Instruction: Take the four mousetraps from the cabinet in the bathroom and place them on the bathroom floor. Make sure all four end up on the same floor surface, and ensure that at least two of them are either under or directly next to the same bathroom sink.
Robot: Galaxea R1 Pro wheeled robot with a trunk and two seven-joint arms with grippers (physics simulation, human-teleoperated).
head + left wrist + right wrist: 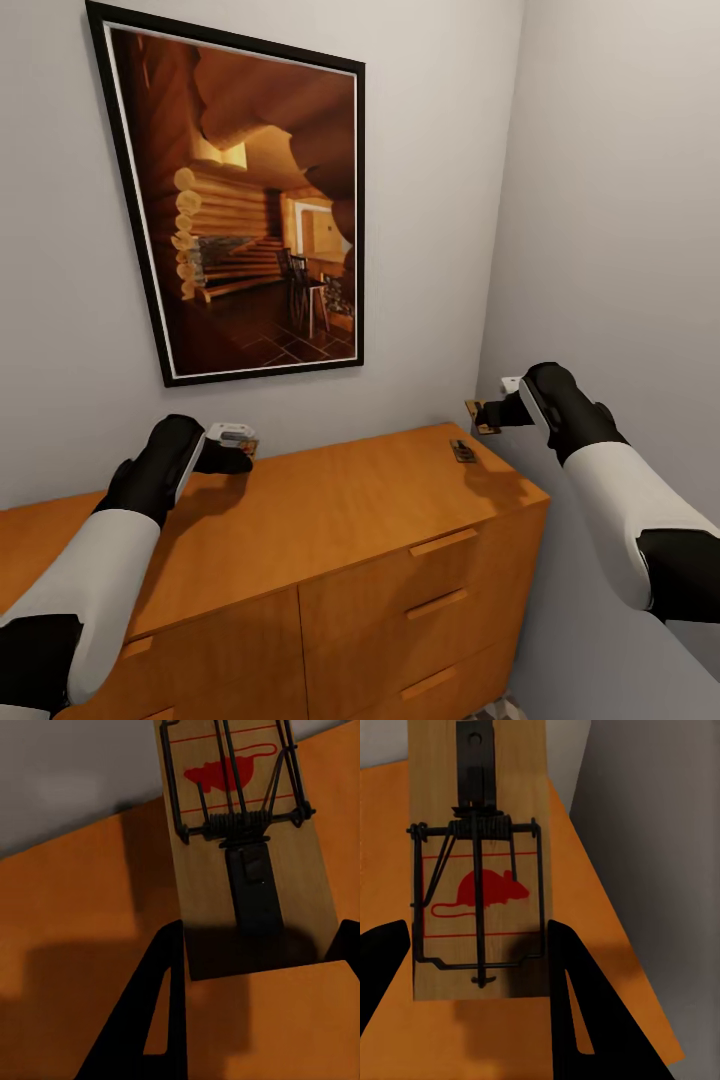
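Two held mousetraps, third on cabinet, picture behind

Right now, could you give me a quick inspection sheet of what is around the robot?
Surface: orange-brown wooden cabinet top, against a grey wall.
Job's things: one small brown wooden mousetrap lies on the cabinet near its right end; a second mousetrap sits in the right gripper; a third mousetrap in the left gripper.
Clutter: nothing seen.
Grippers: both shut on a trap, left above the cabinet top, right beside its right end.
Cables: nothing seen.
Surroundings: black-framed log-cabin picture on the wall.
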